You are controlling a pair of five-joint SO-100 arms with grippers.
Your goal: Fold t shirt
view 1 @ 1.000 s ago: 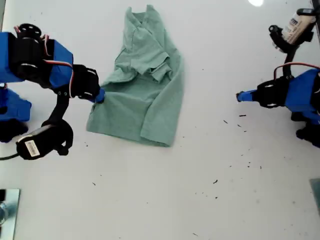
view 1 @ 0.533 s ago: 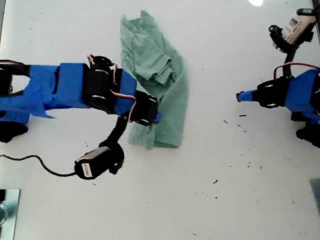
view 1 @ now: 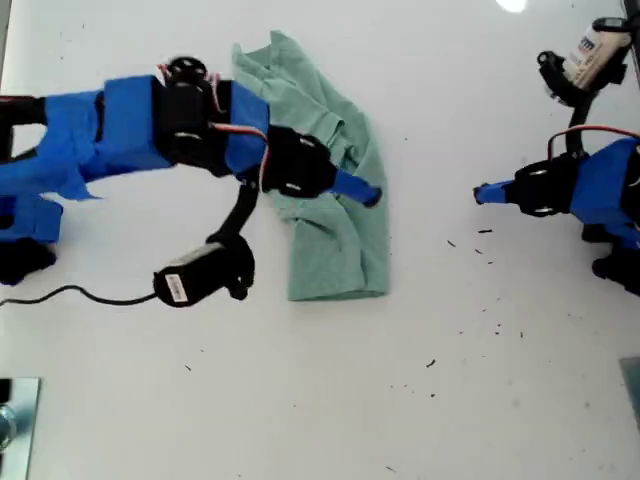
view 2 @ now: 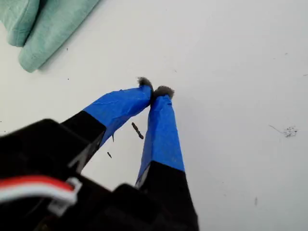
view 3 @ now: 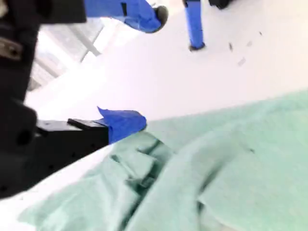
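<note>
Green shirt point(view 1: 325, 185) crumpled at table point(view 1: 300, 400) centre, under second gripper point(view 1: 372, 196), fabric bunched at its tip; second jaw open. First gripper point(view 2: 155, 90) pinched empty, well apart from shirt.

Closed tool point(view 2: 155, 91) above white table point(view 2: 240, 72), t shirt point(view 2: 43, 29) apart.

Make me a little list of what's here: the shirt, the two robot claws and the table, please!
t shirt: pale green, rumpled, doubled over into a long strip, lying on the table
table: white, dotted with small dark specks
my first gripper: tips shut on nothing, over bare table, apart from the shirt
my second gripper: over the shirt's edge; open
</note>
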